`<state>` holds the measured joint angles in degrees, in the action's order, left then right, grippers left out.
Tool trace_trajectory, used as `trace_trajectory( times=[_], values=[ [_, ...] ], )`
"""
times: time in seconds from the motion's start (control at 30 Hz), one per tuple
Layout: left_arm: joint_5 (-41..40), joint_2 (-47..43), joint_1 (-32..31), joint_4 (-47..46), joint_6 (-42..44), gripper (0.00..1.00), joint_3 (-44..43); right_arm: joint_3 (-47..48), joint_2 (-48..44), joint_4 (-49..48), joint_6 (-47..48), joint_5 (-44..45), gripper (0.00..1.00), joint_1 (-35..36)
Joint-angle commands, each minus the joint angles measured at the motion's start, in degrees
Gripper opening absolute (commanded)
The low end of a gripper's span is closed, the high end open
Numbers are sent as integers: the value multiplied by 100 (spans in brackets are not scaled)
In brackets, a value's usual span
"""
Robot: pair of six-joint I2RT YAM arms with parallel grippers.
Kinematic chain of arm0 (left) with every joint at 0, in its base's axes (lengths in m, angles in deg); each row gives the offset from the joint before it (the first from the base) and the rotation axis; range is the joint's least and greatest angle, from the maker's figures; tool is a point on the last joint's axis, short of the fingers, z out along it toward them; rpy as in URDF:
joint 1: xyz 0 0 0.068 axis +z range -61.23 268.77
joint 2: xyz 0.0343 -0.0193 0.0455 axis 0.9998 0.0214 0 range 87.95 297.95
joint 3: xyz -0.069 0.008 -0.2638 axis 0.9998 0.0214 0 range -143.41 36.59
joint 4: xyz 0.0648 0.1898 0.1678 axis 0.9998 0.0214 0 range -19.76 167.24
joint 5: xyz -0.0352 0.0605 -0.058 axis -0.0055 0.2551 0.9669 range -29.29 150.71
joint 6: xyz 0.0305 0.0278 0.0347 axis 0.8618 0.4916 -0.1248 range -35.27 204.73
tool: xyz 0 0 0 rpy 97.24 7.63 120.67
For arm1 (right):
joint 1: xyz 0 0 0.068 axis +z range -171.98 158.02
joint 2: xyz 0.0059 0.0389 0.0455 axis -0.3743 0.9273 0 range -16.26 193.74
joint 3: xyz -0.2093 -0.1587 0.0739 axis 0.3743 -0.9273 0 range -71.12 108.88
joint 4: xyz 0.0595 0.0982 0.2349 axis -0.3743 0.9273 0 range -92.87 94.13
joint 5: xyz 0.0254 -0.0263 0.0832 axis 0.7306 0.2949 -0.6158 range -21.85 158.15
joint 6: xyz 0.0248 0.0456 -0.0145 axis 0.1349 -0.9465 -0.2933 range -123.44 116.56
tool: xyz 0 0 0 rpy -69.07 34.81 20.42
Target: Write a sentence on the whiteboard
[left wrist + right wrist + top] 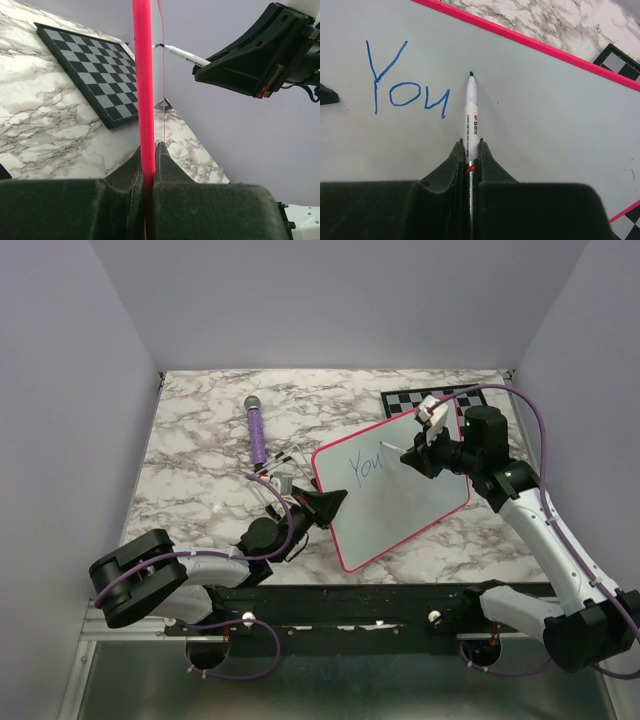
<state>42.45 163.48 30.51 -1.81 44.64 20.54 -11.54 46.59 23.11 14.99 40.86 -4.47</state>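
Marble table (200,470): left gripper (148,150) clamps whiteboard (400,510) rim, steadying it tilted, so right gripper (470,147), pinching marker (471,100), can extend the sentence (407,95).

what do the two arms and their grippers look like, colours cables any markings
Each arm has white link shells between chunky black joint housings: left arm, right arm. A thin purple cable runs along each. The left gripper and right gripper are matte black with two wedge-shaped fingers. A small green light glows on the right wrist. No printed markings show.
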Motion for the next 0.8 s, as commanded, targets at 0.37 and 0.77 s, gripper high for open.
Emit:
trace_trajectory(
  times=[0.37, 0.77],
  values=[
    [51, 32, -28, 33, 599, 0, 102, -534, -774, 65, 98, -67, 1, -73],
    [103, 50, -28, -19, 582, 0, 102, -473, -317, 48, 99, 83, 1, -99]
  ],
)
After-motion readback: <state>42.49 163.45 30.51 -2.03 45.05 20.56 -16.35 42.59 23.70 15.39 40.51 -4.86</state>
